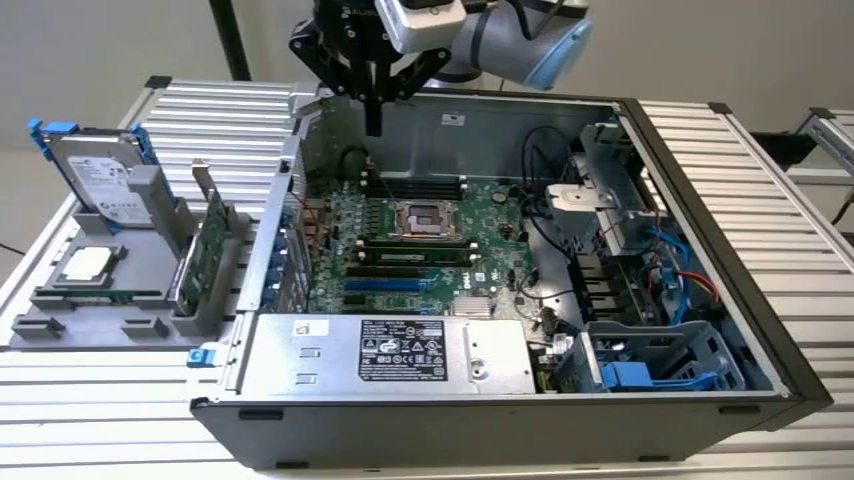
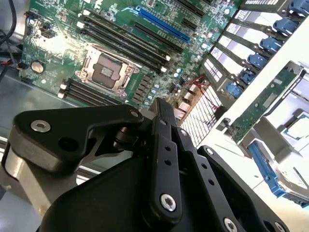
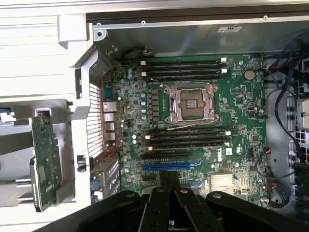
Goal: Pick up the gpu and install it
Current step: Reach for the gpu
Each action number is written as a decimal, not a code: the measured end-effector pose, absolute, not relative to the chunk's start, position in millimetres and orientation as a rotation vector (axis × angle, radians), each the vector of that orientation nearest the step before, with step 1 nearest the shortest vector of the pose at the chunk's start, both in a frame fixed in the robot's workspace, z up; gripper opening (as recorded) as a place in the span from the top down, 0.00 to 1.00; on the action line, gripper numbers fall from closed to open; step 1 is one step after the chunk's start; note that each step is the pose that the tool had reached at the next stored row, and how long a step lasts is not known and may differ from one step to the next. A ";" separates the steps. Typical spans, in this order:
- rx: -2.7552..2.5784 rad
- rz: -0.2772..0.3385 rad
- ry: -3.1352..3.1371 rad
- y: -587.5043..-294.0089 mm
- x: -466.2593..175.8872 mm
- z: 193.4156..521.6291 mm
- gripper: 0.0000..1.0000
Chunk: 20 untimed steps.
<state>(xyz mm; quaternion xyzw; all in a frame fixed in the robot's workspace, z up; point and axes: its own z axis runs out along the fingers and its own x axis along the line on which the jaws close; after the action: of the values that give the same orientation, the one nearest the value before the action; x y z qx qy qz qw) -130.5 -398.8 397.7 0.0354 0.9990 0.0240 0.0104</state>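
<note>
Exterior view: the gripper (image 1: pixel 375 125) hangs above the open case (image 1: pixel 467 435), over the side nearest the counter's far edge. Its jaws are pressed together and hold nothing. The gpu (image 1: pixel 214 255) stands on edge in a grey rack (image 1: pixel 134 325) on the counter (image 1: pixel 747 170), just beside the case, toward the counter's edge at the exterior view's left. Gripper and gpu are well apart. In the first wrist view the gpu (image 3: pixel 46 164) sits outside the case wall, while the jaws point near the blue slot (image 3: pixel 154 167) on the motherboard (image 3: pixel 231 106). I judge the pickup not yet begun; this is the approach. Grasping calls for parted jaws over the rack, lined up with the gpu's thin upper edge.
</note>
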 end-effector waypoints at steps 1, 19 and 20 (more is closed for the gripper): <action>0.110 0.075 3.118 -398.8 -131.4 397.8 1.00; 0.109 0.075 3.118 -398.8 -146.9 397.7 1.00; 0.109 0.075 3.118 -398.8 -147.6 397.7 1.00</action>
<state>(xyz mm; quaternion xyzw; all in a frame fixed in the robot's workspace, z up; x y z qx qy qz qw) -147.6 -398.8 397.7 0.0349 0.9990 0.0241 0.0104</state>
